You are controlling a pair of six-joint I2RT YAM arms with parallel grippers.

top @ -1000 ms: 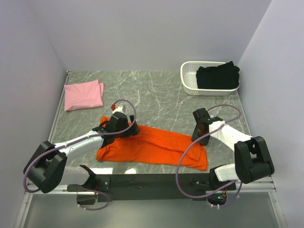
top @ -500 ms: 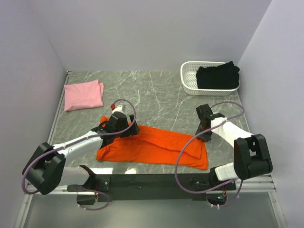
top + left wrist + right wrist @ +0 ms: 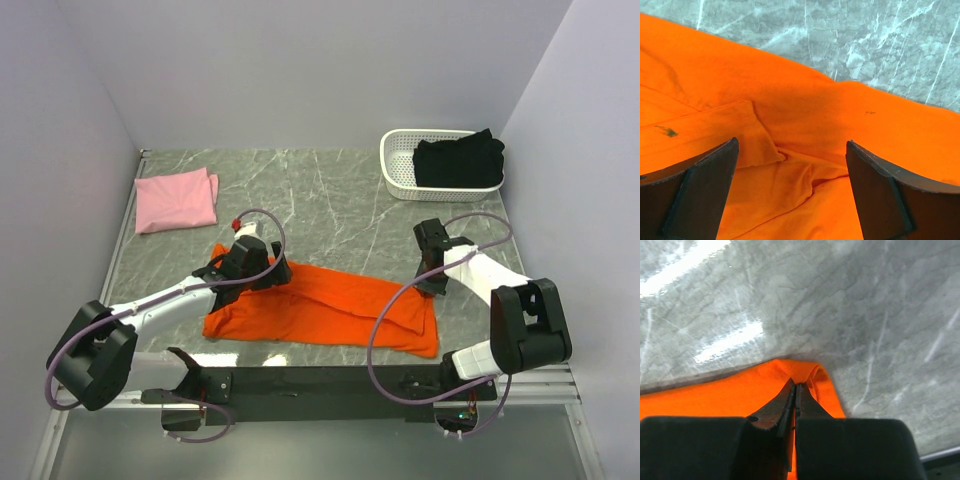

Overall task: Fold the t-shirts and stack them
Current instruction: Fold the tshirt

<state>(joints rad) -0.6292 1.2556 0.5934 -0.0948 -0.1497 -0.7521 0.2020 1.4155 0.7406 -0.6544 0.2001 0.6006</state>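
The bright orange t-shirt (image 3: 320, 305) lies spread and creased across the near middle of the table. My left gripper (image 3: 272, 272) hovers over its far left part, jaws wide open, with wrinkled orange cloth (image 3: 805, 115) between the fingers (image 3: 700, 185) and nothing gripped. My right gripper (image 3: 428, 287) sits at the shirt's far right corner, shut on a pinched fold of the orange cloth (image 3: 740, 390); the tips (image 3: 795, 385) meet with the hem bunched around them. A pale pink t-shirt (image 3: 177, 200) lies folded at the far left. A black t-shirt (image 3: 458, 160) fills the basket.
A white slotted basket (image 3: 398, 170) stands at the far right corner. Grey walls close in the table on the left, back and right. Marble tabletop (image 3: 340, 200) shows between the shirts. Purple cables loop off both arms.
The right gripper has shifted slightly right along the shirt's far edge and closed its jaws on the orange corner. The left arm has stayed in place, still open.
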